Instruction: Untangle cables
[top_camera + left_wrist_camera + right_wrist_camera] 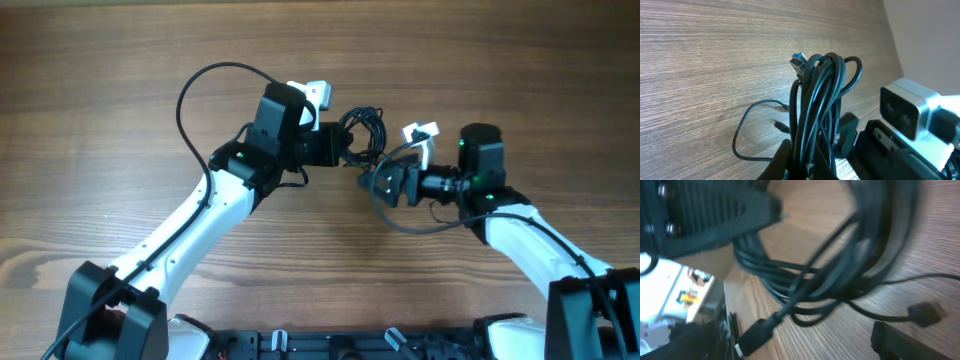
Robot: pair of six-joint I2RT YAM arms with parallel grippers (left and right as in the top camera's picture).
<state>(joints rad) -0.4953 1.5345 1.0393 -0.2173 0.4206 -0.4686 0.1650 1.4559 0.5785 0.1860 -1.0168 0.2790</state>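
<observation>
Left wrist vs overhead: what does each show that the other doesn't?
Left wrist only: a blue-tipped plug at the top of the cable bundle, and a thin cord looping in the air above the table, not made out from above. Overhead only: the left arm and right arm at full length, plus a thick wire arching off the left arm. Both: the left pincer shut on the black bundle, over the wood table.
</observation>
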